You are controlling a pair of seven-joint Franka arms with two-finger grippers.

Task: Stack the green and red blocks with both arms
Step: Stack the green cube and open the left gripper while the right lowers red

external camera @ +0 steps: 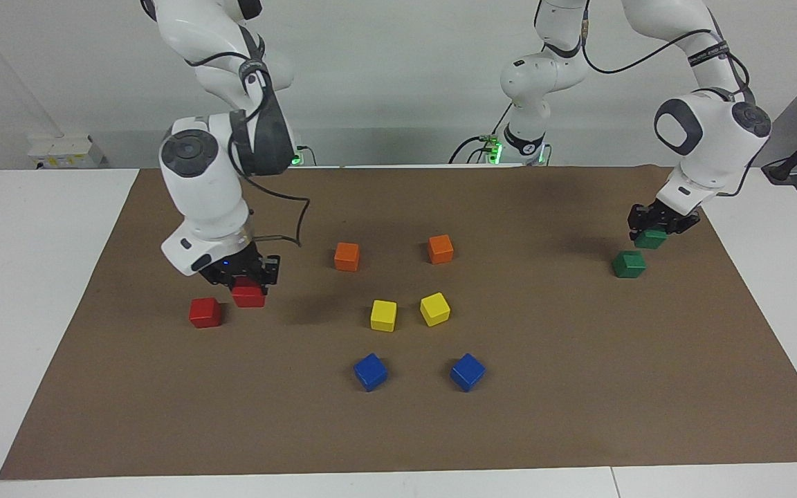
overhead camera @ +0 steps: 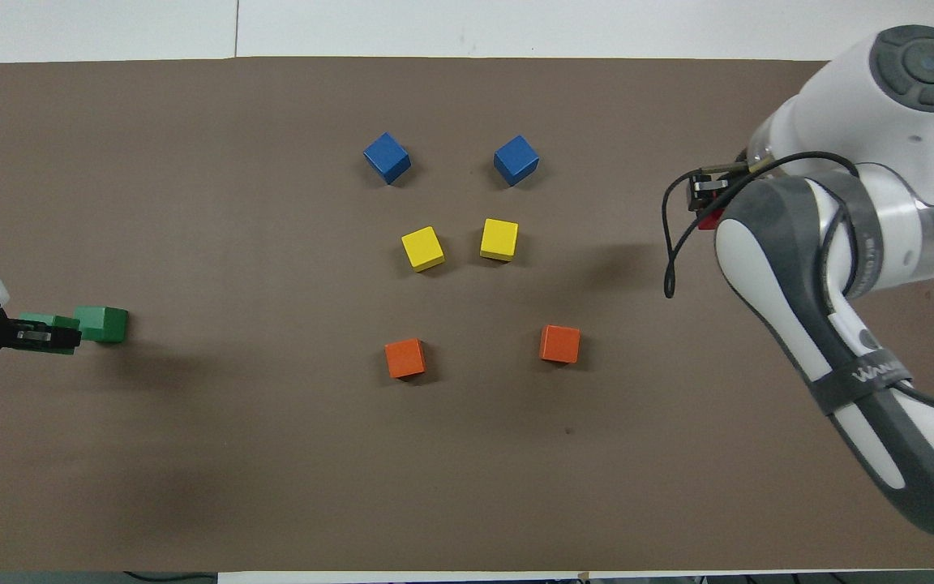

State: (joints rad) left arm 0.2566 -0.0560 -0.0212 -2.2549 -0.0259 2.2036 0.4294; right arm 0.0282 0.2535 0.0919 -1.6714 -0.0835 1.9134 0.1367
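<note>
In the facing view, at the right arm's end of the brown mat [external camera: 578,415], a bright red matte cube [external camera: 205,312] rests on the mat. The right gripper [external camera: 241,275] hangs just beside and above it, clamped on a second red matte cube [external camera: 248,295] held clear of the mat. Mid-table sit two orange cubes [external camera: 346,256], two yellow cubes [external camera: 383,315] and two blue cubes [external camera: 370,371], none of them part of this job. Toward the left arm's end, a dark green matte cube [external camera: 628,263] lies on the mat, and the left gripper [external camera: 661,223] hovers close above it, gripping a second green matte cube [external camera: 649,238].

Both arms look to be mid-carry. To stack well, each held cube should be centred squarely over its resting partner, faces aligned, then lowered until it seats before release; a corner overhang could topple it.

The facing view shows the height gaps and the resting red cube. In the overhead view the right arm's body hides that cube and leaves only a sliver of the held one [overhead camera: 708,220], while the two green cubes seem to touch.
</note>
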